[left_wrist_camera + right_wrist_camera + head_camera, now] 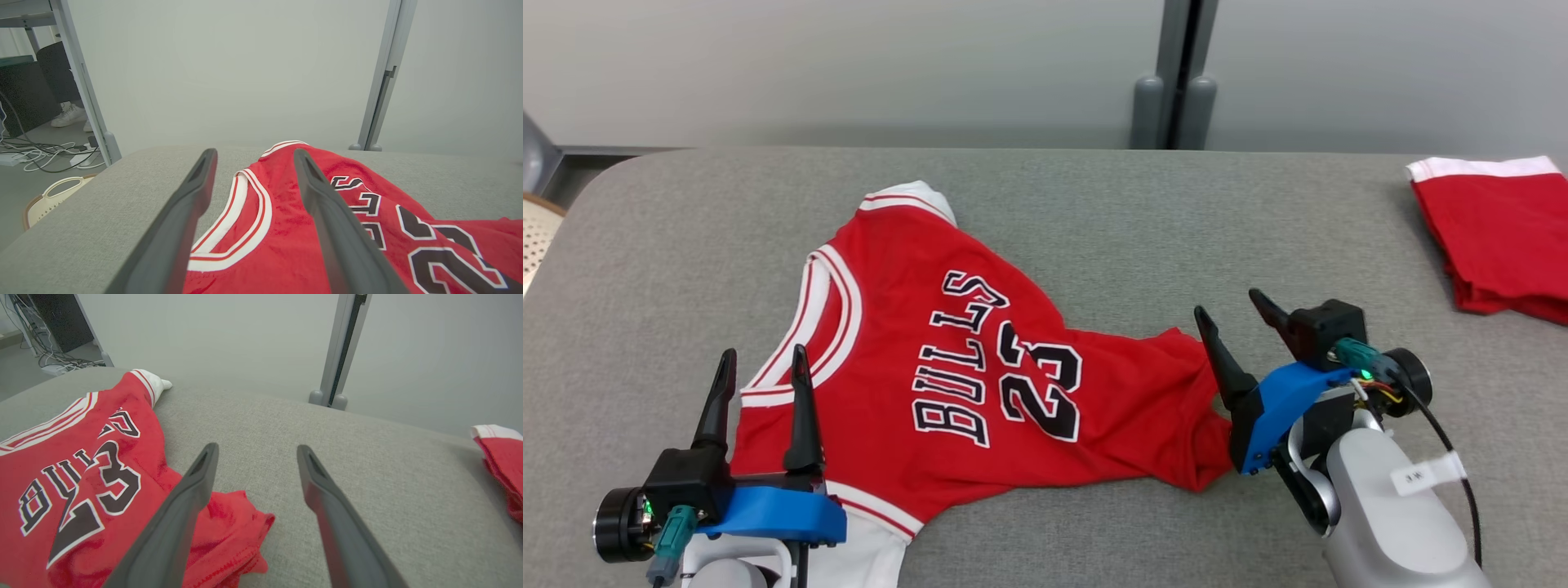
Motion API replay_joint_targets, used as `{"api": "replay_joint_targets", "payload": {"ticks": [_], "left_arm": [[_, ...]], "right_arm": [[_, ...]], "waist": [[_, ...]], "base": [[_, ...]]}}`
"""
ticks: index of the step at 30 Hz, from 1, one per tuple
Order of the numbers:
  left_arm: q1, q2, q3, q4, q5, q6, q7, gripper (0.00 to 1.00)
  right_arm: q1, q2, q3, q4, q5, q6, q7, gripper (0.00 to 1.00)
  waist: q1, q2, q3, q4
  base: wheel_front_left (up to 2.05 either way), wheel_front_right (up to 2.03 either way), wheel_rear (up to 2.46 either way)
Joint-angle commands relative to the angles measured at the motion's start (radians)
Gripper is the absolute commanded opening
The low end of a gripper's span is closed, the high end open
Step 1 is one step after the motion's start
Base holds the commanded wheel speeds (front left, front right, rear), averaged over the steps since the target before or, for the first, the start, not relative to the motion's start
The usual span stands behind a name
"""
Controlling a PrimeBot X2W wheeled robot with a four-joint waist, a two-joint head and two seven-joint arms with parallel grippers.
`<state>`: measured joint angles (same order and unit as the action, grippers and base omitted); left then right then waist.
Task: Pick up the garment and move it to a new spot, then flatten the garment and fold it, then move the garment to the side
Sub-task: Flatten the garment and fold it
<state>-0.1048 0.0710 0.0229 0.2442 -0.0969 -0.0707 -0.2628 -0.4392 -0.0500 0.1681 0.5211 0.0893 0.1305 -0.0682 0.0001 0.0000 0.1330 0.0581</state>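
While jersey [947, 367] lies on table [1094, 212], left tool [764, 353], right tool [1227, 302] spread wide, grasping nothing.

Jersey [915, 310]: red cloth, soft nap, matt; white cloth trim.
Surface [1094, 204]: grey woven fabric, coarse, matt.
Fingers [327, 212]: dark, matt, probably plastic.
Folded garment [1494, 237], 3 o'clock: red cloth, matt.

open table [1143, 212] right of jersey [907, 327]

jersey [947, 359] on table [1094, 204] between left tool [764, 351] and right tool [1227, 301] — folded cloth [1494, 237] rightward
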Motion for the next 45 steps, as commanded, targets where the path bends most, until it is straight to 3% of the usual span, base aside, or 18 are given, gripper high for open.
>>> {"api": "replay_joint_targets", "payload": {"ticks": [1,7,17,18,19,26,31,39,45], "left_arm": [[-0.014,-0.002,0.001,-0.001,-0.004,-0.003,-0.003,1.00],[-0.015,-0.009,0.005,0.002,-0.007,-0.008,-0.003,1.00],[-0.023,-0.016,-0.003,0.011,-0.005,-0.015,-0.003,1.00],[-0.023,-0.017,-0.004,0.012,-0.005,-0.015,-0.003,1.00],[-0.023,-0.017,-0.004,0.012,-0.005,-0.015,-0.003,1.00],[0.009,-0.019,-0.001,0.015,-0.007,-0.010,-0.003,1.00],[0.031,-0.019,0.004,0.012,-0.004,-0.010,-0.003,1.00],[0.048,-0.020,0.021,-0.001,-0.005,-0.006,-0.003,1.00],[0.052,-0.020,0.029,-0.005,-0.001,-0.010,-0.003,1.00]], "right_arm": [[-0.025,-0.003,0.000,0.044,-0.015,0.001,0.028,1.00],[-0.075,-0.013,0.001,0.226,-0.030,0.001,0.089,1.00],[-0.118,-0.010,0.023,0.424,-0.015,0.001,0.074,1.00],[-0.124,-0.008,0.034,0.429,-0.005,0.001,0.056,0.41],[-0.130,-0.006,0.044,0.433,0.004,0.001,0.039,0.00],[-0.143,-0.007,0.088,0.419,0.046,0.000,-0.146,0.00],[-0.081,-0.028,0.116,0.327,0.064,0.000,-0.194,0.00],[0.114,-0.069,0.132,-0.078,0.064,0.000,-0.197,0.00],[0.292,-0.050,0.139,-0.335,0.048,0.000,-0.167,0.00]], "waist": [[-0.0001,0.0000,0.008,0.020],[-0.0001,0.0000,0.015,0.057],[-0.0001,0.0000,0.021,0.084],[-0.0001,0.0000,0.020,0.084],[-0.0001,0.0000,0.018,0.083],[-0.0001,0.0000,-0.021,0.057],[-0.0001,0.0000,-0.051,0.030],[-0.0001,0.0000,-0.062,-0.010],[-0.0001,0.0000,-0.061,-0.026]], "base": [[0.00,0.00,0.00],[0.00,0.00,0.00],[0.00,0.00,0.00],[0.00,0.00,0.00],[0.00,0.00,0.00],[0.00,0.00,0.00],[0.00,0.00,0.00],[0.00,0.00,0.00],[0.00,0.00,0.00]]}}
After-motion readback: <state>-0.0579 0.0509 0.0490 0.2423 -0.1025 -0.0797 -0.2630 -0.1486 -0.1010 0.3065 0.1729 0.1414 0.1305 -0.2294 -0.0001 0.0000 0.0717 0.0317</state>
